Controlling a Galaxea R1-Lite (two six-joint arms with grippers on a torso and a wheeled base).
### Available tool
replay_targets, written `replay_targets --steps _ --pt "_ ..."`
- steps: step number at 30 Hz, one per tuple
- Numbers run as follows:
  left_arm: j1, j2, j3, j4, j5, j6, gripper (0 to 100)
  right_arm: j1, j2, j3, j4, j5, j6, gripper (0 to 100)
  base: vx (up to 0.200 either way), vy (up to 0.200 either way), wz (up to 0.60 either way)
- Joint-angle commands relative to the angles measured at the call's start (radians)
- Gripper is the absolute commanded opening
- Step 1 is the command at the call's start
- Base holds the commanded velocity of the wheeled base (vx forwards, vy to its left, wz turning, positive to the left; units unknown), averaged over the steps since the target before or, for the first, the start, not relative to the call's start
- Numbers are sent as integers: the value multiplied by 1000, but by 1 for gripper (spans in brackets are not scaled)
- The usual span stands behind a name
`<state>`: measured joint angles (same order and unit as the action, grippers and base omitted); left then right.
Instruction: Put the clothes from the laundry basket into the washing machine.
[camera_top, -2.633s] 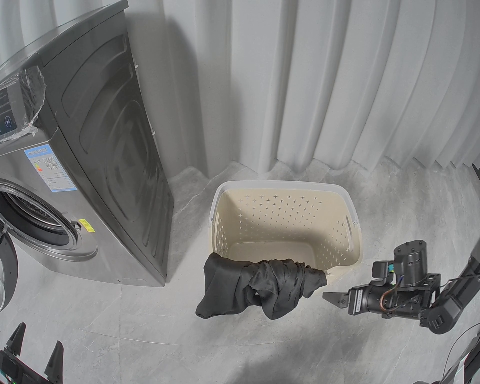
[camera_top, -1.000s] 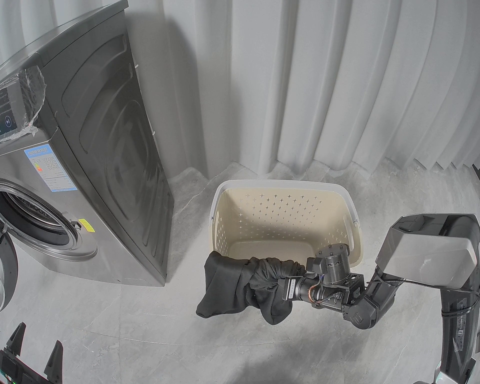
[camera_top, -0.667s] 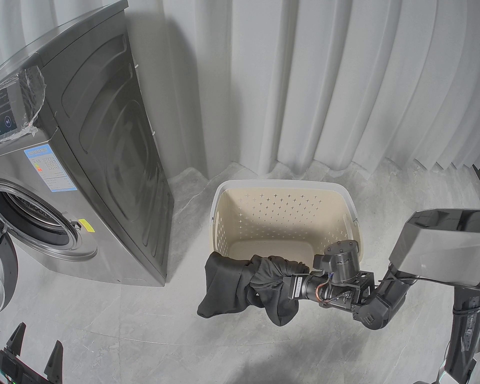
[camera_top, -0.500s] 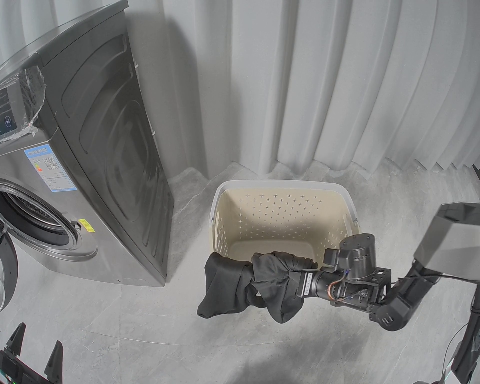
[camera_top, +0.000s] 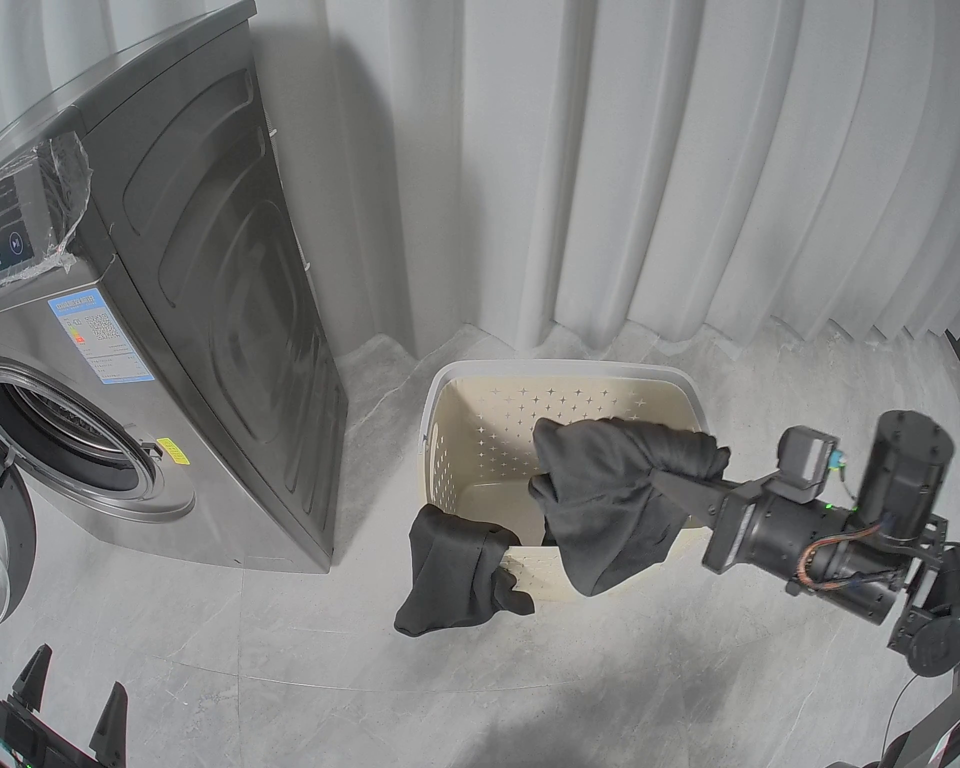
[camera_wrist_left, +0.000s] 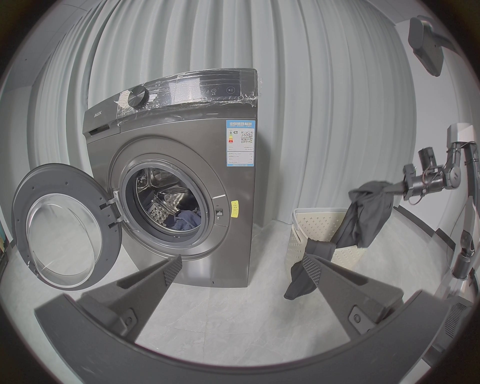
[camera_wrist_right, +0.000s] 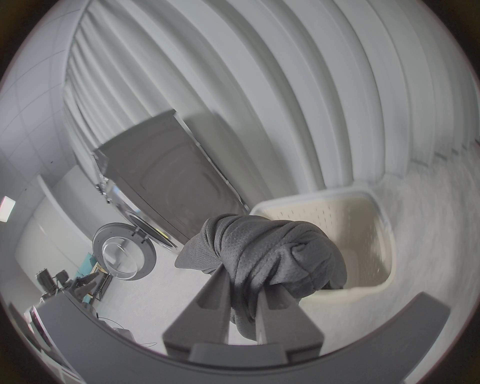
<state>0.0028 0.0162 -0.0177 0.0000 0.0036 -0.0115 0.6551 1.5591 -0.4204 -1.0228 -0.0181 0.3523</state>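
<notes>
At seven o'clock in the head view the left gripper (camera_top: 68, 708) is resting with its two dark fingers (camera_top: 108, 712) spread apart, holding nothing. At nine o'clock the grey metal washing machine (camera_top: 150, 300) is standing with its round door (camera_wrist_left: 65, 225) swung wide, and a blue cloth (camera_wrist_left: 184, 219) is lying in the steel drum (camera_wrist_left: 160, 195). Toward five o'clock the cream perforated plastic laundry basket (camera_top: 570, 372) is sitting on the pale floor (camera_top: 300, 640). A dark mesh-knit garment (camera_top: 610, 490) is hanging bunched above it, its tail draping over the near rim. At four o'clock the right gripper (camera_top: 670, 484) is pinching that garment.
</notes>
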Motion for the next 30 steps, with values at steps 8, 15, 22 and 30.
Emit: replay_targets --steps 8,15,22,30 --pt "0 -12 18 0 1 -4 100 24 -229 29 -2 41 -141 0 -150 0 0" --pt "0 -12 16 0 1 -15 100 47 -252 38 -10 56 -144 0 -200 0 0" --pt "0 -10 16 0 1 -13 100 51 -251 38 -68 93 -144 0 -57 0 0" --pt "-1 -10 16 0 3 -18 100 54 -245 32 -71 101 -138 0 0 175 0"
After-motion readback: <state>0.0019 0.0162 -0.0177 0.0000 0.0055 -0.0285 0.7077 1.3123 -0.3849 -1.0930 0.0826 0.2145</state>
